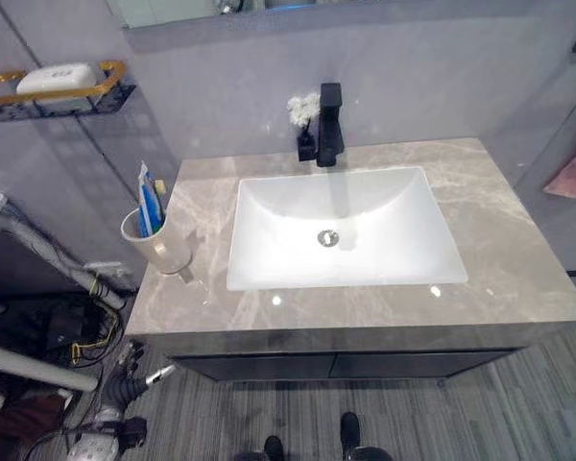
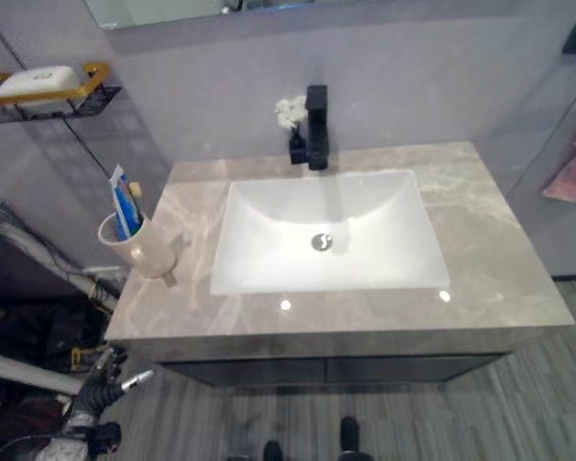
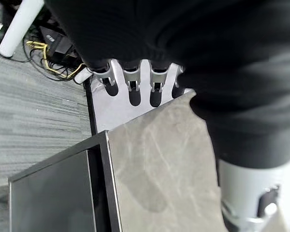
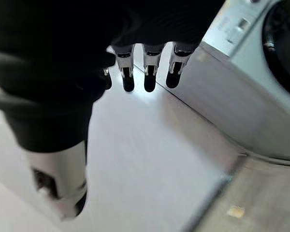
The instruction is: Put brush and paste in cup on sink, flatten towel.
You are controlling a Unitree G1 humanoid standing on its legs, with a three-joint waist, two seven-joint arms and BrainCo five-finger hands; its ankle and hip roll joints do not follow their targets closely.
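We stood before the marble counter (image 1: 518, 259) with its white basin (image 1: 346, 230) and black faucet (image 1: 329, 125). The cup (image 1: 158, 242) sat on the counter's left end, well apart from the basin, with the blue toothpaste tube (image 1: 150, 206) and the toothbrush (image 1: 160, 192) standing upright inside it. A pink towel (image 1: 574, 171) hung at the right wall, partly out of frame. Our left hand (image 1: 134, 376) hung low beside the cabinet (image 1: 365, 365), below the counter's left corner, its fingers (image 3: 134, 87) straight and holding nothing. Our right hand (image 4: 63, 87) hovered before a pale wall near a washing machine (image 4: 251, 82), its fingers (image 4: 147, 72) likewise straight and empty. A soap bar (image 1: 56, 79) lay on the gold-railed wall shelf (image 1: 48, 96), and small white flowers (image 1: 303, 108) stood just beside the faucet.
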